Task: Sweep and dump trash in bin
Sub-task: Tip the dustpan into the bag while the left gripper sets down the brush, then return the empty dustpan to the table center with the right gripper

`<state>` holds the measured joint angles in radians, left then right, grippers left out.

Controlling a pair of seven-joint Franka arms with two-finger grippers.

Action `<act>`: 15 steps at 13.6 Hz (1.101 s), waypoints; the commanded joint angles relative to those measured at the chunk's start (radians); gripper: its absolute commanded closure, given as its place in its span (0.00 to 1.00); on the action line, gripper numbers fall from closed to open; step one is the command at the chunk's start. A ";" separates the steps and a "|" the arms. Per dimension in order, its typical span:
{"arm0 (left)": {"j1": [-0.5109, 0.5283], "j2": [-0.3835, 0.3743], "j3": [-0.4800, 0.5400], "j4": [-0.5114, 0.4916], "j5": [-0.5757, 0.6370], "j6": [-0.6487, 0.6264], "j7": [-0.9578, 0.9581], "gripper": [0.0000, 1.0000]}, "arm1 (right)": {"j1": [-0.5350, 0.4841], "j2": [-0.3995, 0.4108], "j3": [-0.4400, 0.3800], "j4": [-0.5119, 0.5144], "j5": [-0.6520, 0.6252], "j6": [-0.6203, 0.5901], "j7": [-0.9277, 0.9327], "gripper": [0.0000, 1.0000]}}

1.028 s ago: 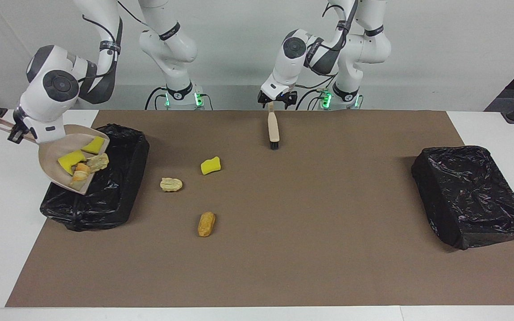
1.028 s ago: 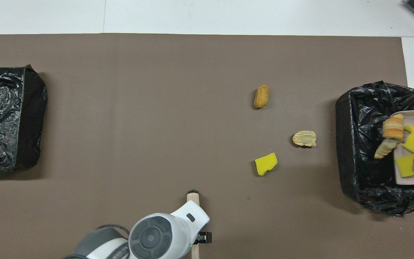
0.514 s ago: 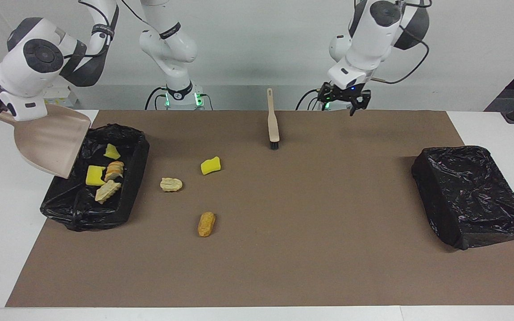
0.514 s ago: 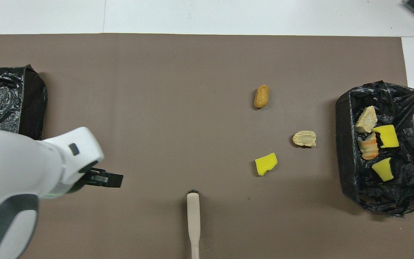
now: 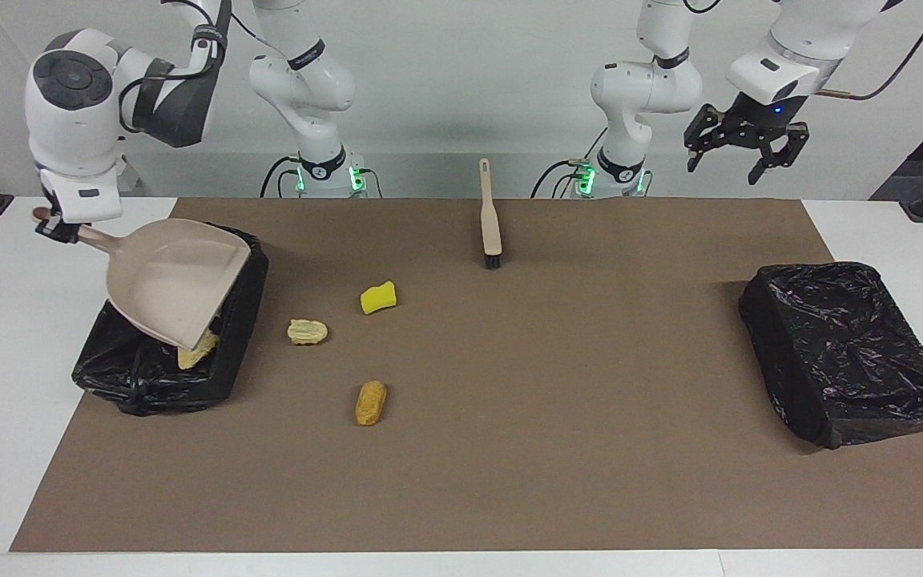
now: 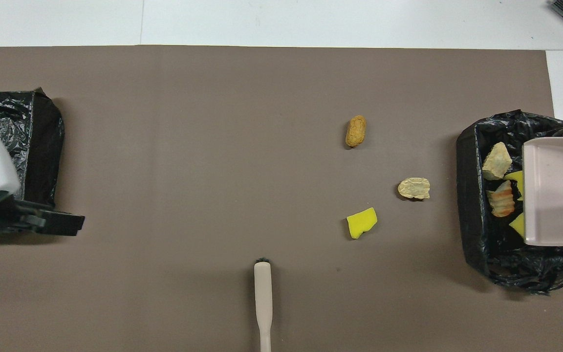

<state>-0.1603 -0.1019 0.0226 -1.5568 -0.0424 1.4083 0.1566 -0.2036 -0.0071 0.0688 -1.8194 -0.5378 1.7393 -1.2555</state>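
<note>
My right gripper (image 5: 54,227) is shut on the handle of the beige dustpan (image 5: 173,276), which hangs empty and tilted over the black-lined bin (image 5: 149,385) at the right arm's end. In the overhead view the dustpan (image 6: 555,190) covers part of the bin (image 6: 472,195). A tan scrap (image 6: 496,161), a striped pastry scrap (image 6: 501,205) and two yellow sponge bits (image 6: 517,224) lie inside. On the mat lie a yellow sponge chunk (image 5: 378,297), a pale tan piece (image 5: 307,331) and a brown bread piece (image 5: 371,402). My left gripper (image 5: 743,154) is open and empty, raised high.
The beige brush (image 5: 490,216) lies on the mat near the robots, bristles pointing away from them; it also shows in the overhead view (image 6: 263,303). A second black-lined bin (image 5: 846,349) stands at the left arm's end, with the left gripper (image 6: 61,225) up beside it.
The right gripper has swung the emptied dustpan down over the bin, hiding part of the dumped scraps. The left gripper has risen and moved farther toward the left arm's end.
</note>
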 commanded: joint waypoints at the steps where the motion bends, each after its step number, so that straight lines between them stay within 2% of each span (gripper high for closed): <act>1: 0.019 0.113 -0.006 0.162 0.019 -0.077 0.018 0.00 | 0.114 0.019 0.003 0.022 0.096 -0.070 0.277 1.00; 4: 0.073 0.113 -0.024 0.164 0.015 -0.065 0.038 0.00 | 0.225 0.068 0.003 0.023 0.263 -0.081 0.627 1.00; 8: 0.073 0.099 -0.024 0.144 0.010 -0.042 0.035 0.00 | 0.396 0.159 0.003 0.084 0.412 -0.066 1.058 1.00; 11: 0.070 0.093 -0.024 0.132 0.013 -0.040 0.024 0.00 | 0.527 0.266 0.003 0.155 0.473 -0.052 1.339 1.00; 13: 0.070 0.090 -0.024 0.126 0.019 -0.040 0.023 0.00 | 0.585 0.358 0.003 0.253 0.505 -0.052 1.496 1.00; 15: 0.071 0.088 -0.024 0.126 0.019 -0.040 0.021 0.00 | 0.660 0.444 0.003 0.319 0.515 0.000 1.635 1.00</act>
<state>-0.1007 -0.0009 0.0101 -1.4211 -0.0411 1.3747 0.1813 0.4123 0.3338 0.0791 -1.6130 -0.0495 1.7220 0.2727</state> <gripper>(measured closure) 0.000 0.687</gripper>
